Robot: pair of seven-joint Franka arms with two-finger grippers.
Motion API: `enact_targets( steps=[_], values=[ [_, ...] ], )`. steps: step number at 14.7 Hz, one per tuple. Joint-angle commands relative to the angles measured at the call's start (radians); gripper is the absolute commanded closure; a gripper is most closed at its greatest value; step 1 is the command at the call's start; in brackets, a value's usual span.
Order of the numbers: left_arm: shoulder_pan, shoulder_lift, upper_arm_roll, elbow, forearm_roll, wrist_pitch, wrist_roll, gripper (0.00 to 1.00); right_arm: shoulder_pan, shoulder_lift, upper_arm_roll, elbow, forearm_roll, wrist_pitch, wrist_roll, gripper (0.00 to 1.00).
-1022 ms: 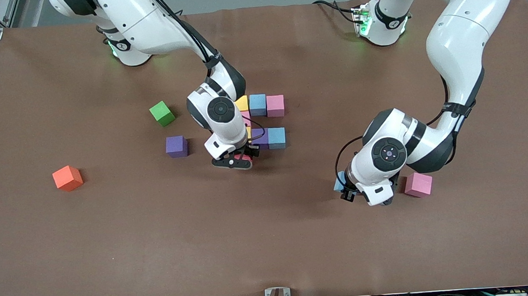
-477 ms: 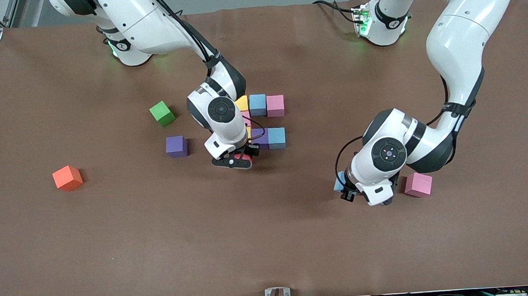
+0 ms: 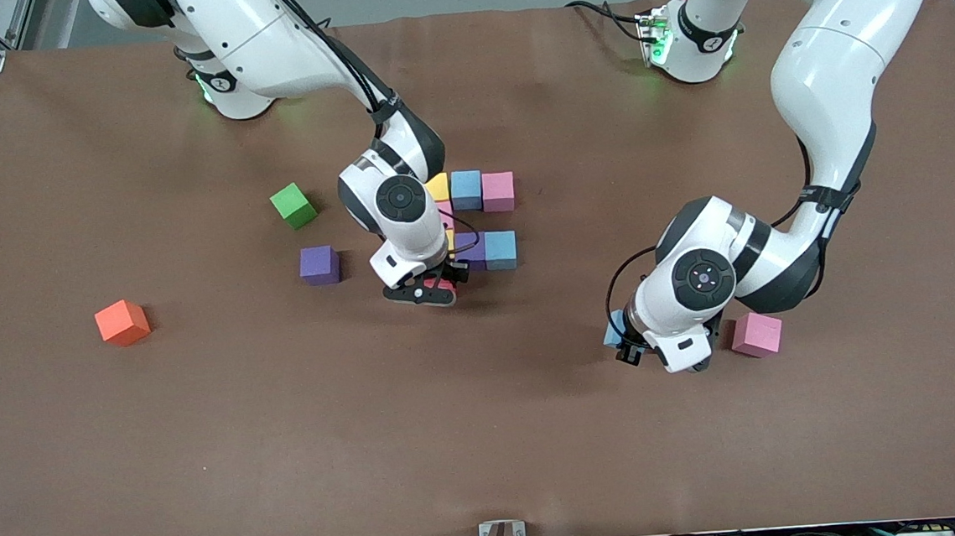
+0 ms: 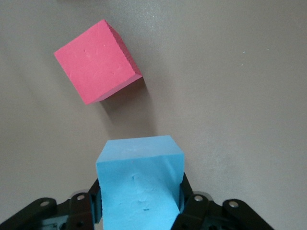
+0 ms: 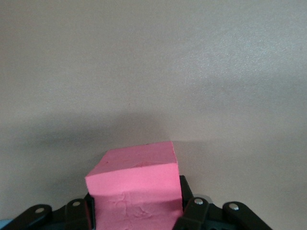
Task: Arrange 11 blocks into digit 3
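Pink foam shows between the fingers of the right gripper (image 5: 136, 211), clamped on a pink block (image 5: 134, 179) low beside the half-built digit 3 (image 3: 482, 217), just nearer the front camera than its middle bar. That looks like the placing step; next comes letting go. Off toward its own end, the left gripper (image 4: 139, 211) grips a light blue block (image 4: 139, 184) near a loose pink cube (image 3: 756, 334).
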Motion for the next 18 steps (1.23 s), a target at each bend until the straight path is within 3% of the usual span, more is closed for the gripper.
enact_targets(
  steps=[1,2,8,11,16,18],
  values=[
    [0.0,-0.008,0.0,-0.002,-0.001,-0.012,0.004,0.69,0.009,-0.018,-0.005,-0.021,0.007,-0.011,0.017,0.14],
    [0.0,-0.009,0.0,-0.002,-0.001,-0.012,0.004,0.69,0.009,-0.018,-0.006,-0.019,0.006,-0.01,0.014,0.0],
    [0.0,-0.009,0.0,-0.002,-0.001,-0.012,0.004,0.69,-0.002,-0.029,-0.006,0.021,0.006,-0.014,0.003,0.0],
    [0.0,-0.009,0.0,-0.002,-0.001,-0.012,0.004,0.69,-0.04,-0.081,-0.006,0.021,0.007,-0.023,-0.007,0.0],
    [-0.002,-0.009,0.0,-0.002,-0.001,-0.012,0.002,0.69,-0.152,-0.181,-0.01,0.012,0.006,-0.225,-0.185,0.0],
    [-0.002,-0.009,0.002,-0.001,-0.001,-0.012,0.002,0.69,-0.163,-0.246,-0.019,-0.068,-0.008,-0.234,-0.189,0.0]
  ],
)
